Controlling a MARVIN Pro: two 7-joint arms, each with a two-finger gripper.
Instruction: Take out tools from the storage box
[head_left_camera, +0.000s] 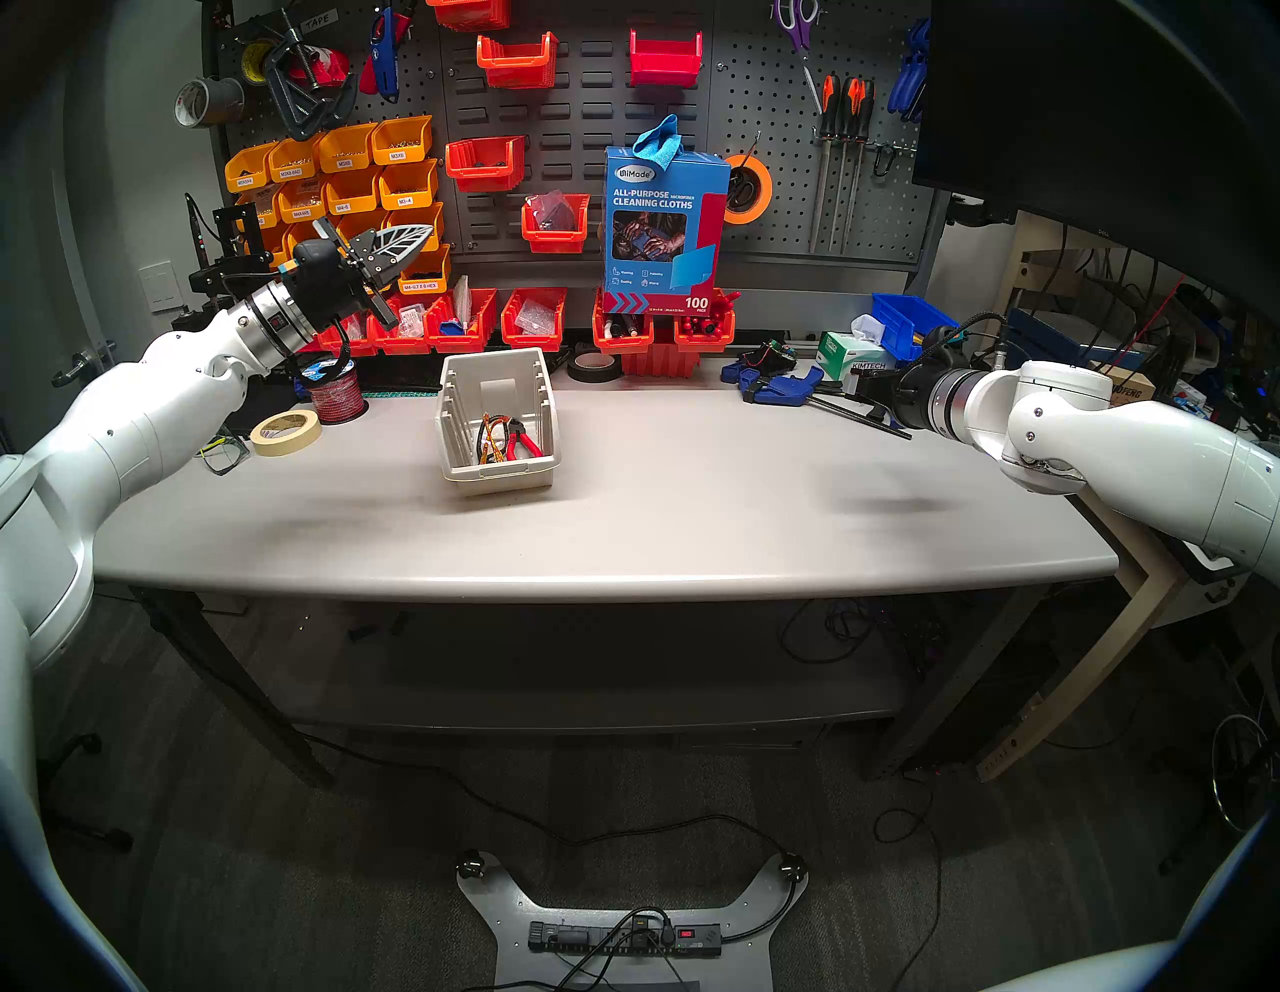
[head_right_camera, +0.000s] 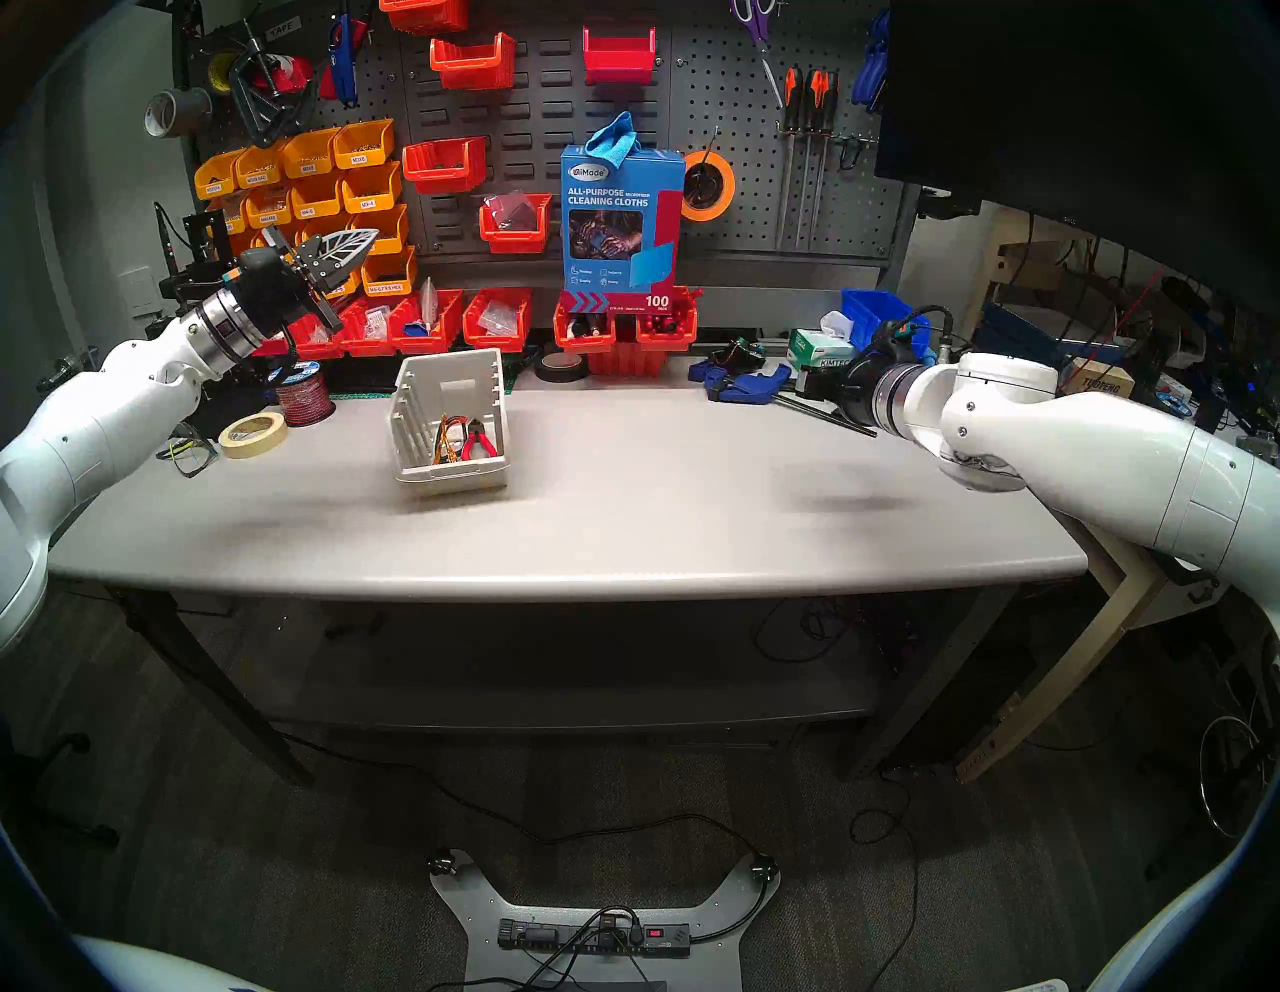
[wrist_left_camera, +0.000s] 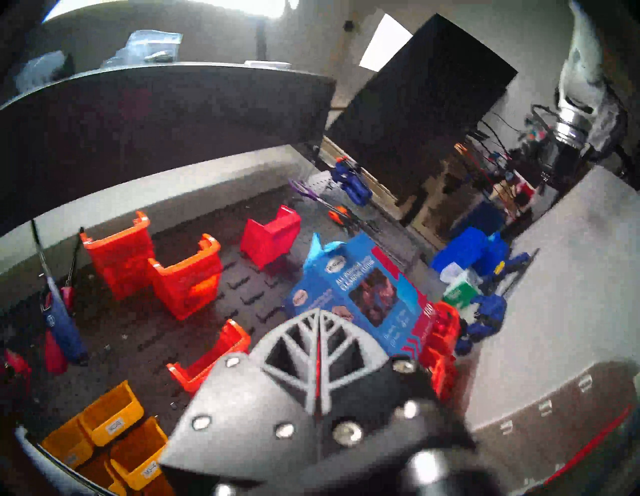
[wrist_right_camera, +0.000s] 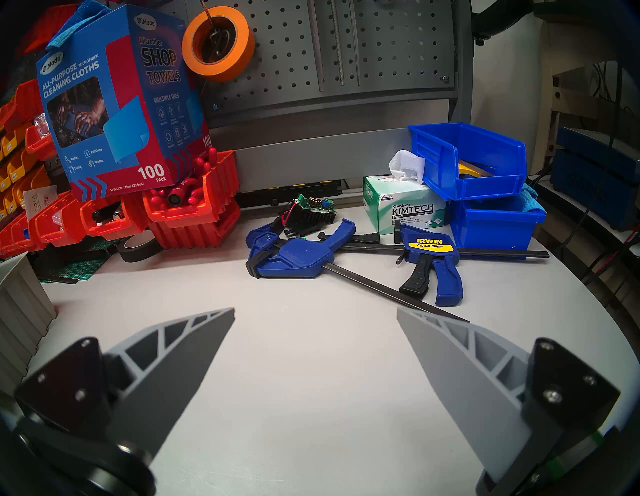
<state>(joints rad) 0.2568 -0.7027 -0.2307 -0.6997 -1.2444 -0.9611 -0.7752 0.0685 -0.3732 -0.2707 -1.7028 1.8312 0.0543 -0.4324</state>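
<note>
pliers (head_left_camera: 521, 443) still in the storage box (head_left_camera: 496, 478); left hand (head_left_camera: 424, 233) clenched empty, right hand (wrist_right_camera: 315, 313) released, so unclench first, drop in straight

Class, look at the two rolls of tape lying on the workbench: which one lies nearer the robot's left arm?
The cream masking tape roll, lying flat near the table's left edge beside the red wire spool. The other, a black tape roll, sits behind the beige storage box.

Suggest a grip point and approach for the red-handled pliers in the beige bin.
Judging by the head views, grip the pliers across both red handles and come straight down through the open top. They lie flat on the storage box floor, dark jaws toward the back wall, coloured wires close on their left, so set the fingers fore and aft. Walls block side approaches.
</note>
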